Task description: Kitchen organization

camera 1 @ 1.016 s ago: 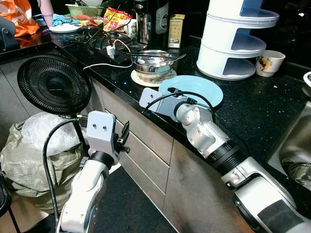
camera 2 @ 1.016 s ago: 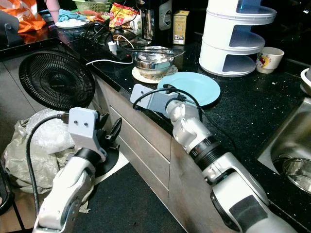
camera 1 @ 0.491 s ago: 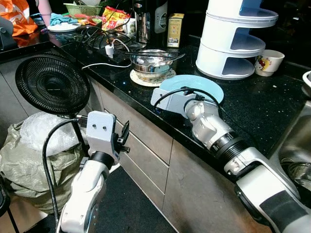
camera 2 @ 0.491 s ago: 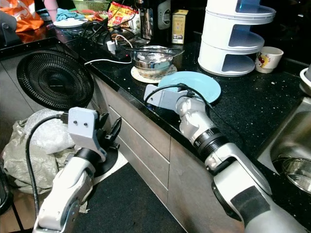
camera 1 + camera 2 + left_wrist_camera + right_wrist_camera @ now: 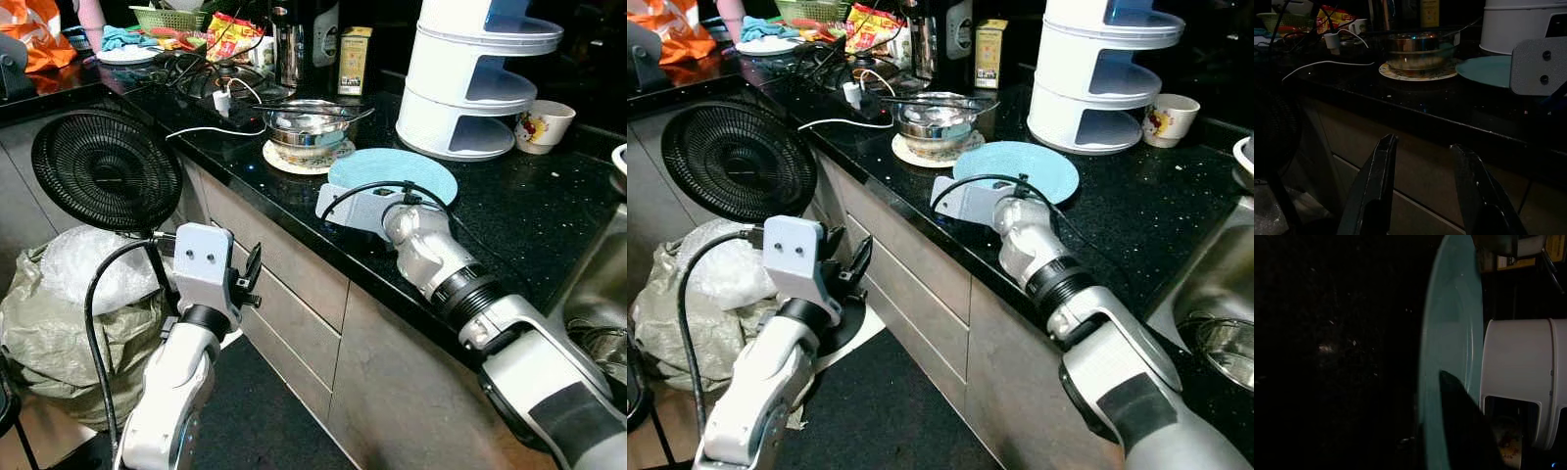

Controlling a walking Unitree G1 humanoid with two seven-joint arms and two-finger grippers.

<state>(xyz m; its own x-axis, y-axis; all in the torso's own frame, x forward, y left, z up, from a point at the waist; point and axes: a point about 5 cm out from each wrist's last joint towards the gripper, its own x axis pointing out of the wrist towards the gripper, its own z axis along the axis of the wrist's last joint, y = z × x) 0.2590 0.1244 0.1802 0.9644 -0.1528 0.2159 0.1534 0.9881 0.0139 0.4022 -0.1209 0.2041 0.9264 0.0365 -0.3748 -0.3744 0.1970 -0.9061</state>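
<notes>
The right gripper (image 5: 367, 201) is on the black speckled countertop (image 5: 509, 220), clamped on the near rim of the round light-blue plate (image 5: 394, 172): in the right wrist view a black finger (image 5: 1462, 426) lies across the plate's face. The plate sits between the steel bowl on a patterned mat (image 5: 309, 125) and the white tiered rack (image 5: 475, 73). The left gripper (image 5: 1422, 188) hangs low before the drawers, fingers parted, holding nothing, beside the black fan (image 5: 106, 169).
</notes>
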